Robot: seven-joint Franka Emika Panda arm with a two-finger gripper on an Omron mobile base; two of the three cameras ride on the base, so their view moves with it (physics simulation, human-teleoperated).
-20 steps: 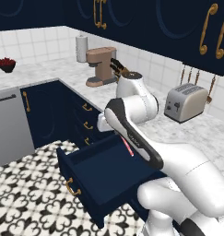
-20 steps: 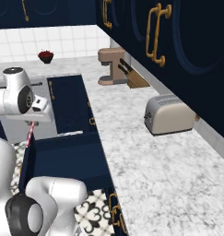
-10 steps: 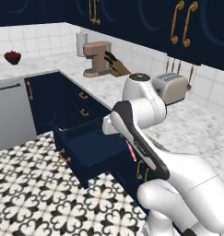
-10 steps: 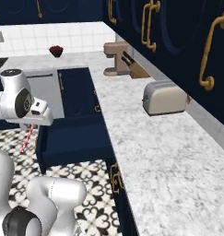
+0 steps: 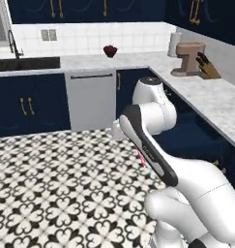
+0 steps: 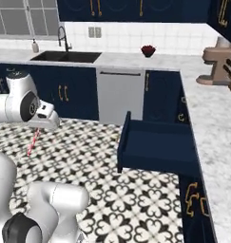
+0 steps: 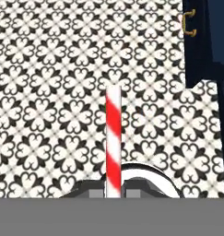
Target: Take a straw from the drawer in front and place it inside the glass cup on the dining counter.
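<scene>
My gripper (image 6: pixel 39 128) is shut on the straw (image 6: pixel 33 141), which hangs down from it over the patterned floor. In the hand view the straw (image 7: pixel 113 140) shows red-and-white stripes and rises straight from between the fingertips. A short pink piece of the straw (image 5: pixel 142 159) pokes out below my forearm in the left base view. The drawer (image 6: pixel 157 147) stands pulled open to the right of the gripper, its dark blue inside showing. The glass cup and the dining counter are out of view.
A grey dishwasher front (image 5: pixel 91 99) sits under the marble worktop (image 6: pixel 136 60), with a sink (image 6: pixel 67 57) to its left. A coffee machine (image 5: pixel 186 58), a knife block (image 5: pixel 207 70) and a dark red bowl (image 5: pixel 110 50) stand on the worktop. Black-and-white tiled floor (image 5: pixel 56 184) lies below.
Both base views have swung left, so the camera has moved: the toaster has almost left the frames and the sink and more of the dishwasher have come in. The straw stays in the shut gripper.
</scene>
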